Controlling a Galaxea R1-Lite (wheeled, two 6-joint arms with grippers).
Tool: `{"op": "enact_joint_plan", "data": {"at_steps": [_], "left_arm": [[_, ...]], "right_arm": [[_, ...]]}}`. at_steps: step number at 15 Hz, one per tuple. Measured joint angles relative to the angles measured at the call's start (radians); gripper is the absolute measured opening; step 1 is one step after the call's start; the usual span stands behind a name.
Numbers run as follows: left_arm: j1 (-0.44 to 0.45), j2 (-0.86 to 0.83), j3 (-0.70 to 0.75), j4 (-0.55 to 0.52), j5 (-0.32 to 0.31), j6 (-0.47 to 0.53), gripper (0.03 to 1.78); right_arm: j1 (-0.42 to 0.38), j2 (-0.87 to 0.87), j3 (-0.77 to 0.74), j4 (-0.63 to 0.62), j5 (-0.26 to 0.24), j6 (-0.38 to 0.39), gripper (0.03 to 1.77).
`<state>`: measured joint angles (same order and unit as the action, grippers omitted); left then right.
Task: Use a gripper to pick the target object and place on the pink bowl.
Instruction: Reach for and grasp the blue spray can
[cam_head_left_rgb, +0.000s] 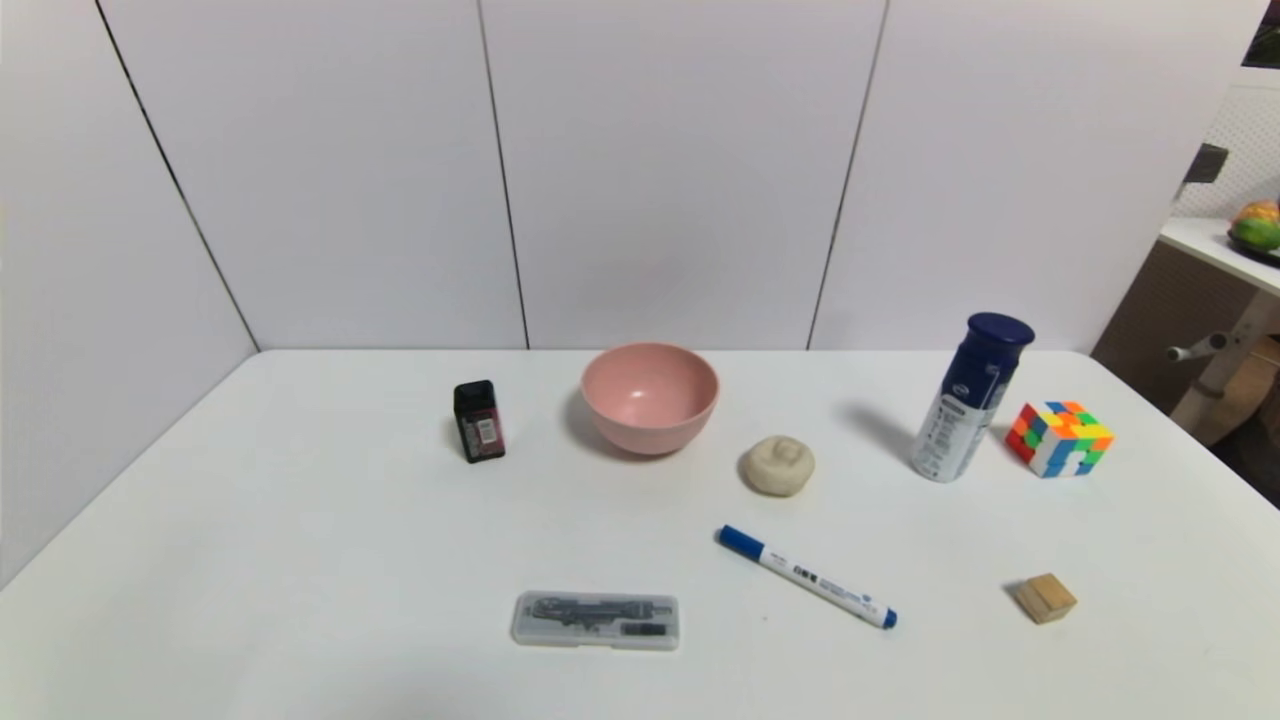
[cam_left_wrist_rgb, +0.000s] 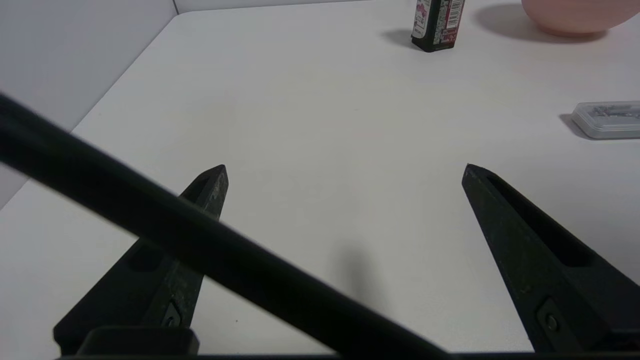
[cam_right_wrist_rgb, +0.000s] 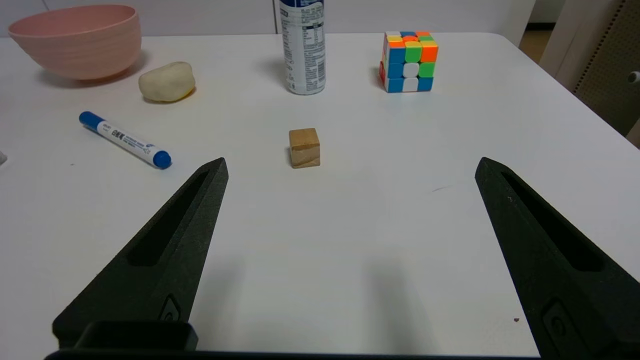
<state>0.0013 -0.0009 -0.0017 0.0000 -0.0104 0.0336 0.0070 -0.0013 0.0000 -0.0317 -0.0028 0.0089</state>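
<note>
The tall bottle (cam_head_left_rgb: 968, 400) with a navy cap and white label stands upright at the right of the white table; its lower part (cam_right_wrist_rgb: 302, 47) shows in the right wrist view. The pale pink bowl (cam_head_left_rgb: 650, 395) sits upright and empty at the table's middle back, seen too as the bowl (cam_right_wrist_rgb: 75, 40) and the bowl's base (cam_left_wrist_rgb: 575, 17). Neither arm shows in the head view. My right gripper (cam_right_wrist_rgb: 350, 167) is open over bare table near the front right, far short of the bottle. My left gripper (cam_left_wrist_rgb: 345, 170) is open over bare table at the front left, a black cable (cam_left_wrist_rgb: 200, 250) crossing its view.
Around them lie a small black box (cam_head_left_rgb: 479, 421), a cream lump (cam_head_left_rgb: 777, 465), a blue-capped white marker (cam_head_left_rgb: 806, 576), a clear plastic case (cam_head_left_rgb: 596, 620), a wooden cube (cam_head_left_rgb: 1044, 598) and a colourful puzzle cube (cam_head_left_rgb: 1060, 438) right beside the bottle. White walls close the back and left.
</note>
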Motion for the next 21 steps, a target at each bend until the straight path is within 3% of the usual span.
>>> {"op": "enact_joint_plan", "data": {"at_steps": [6,8,11,18,21], "left_arm": [[0.000,0.000,0.000,0.000,0.000,0.000,1.69],[0.000,0.000,0.000,0.000,0.000,0.000,1.69],[0.000,0.000,0.000,0.000,0.000,0.000,1.69],[0.000,0.000,0.000,0.000,0.000,0.000,1.69],[0.000,0.000,0.000,0.000,0.000,0.000,1.69]], "right_arm": [[-0.001,0.019,-0.010,0.017,0.007,-0.012,1.71],[0.000,0.079,-0.092,0.020,0.033,-0.012,1.71],[0.003,0.240,-0.303,0.026,0.071,-0.005,1.71],[0.042,0.757,-0.850,0.029,0.078,0.000,1.71],[0.050,0.988,-1.017,0.029,0.084,-0.005,1.71]]}}
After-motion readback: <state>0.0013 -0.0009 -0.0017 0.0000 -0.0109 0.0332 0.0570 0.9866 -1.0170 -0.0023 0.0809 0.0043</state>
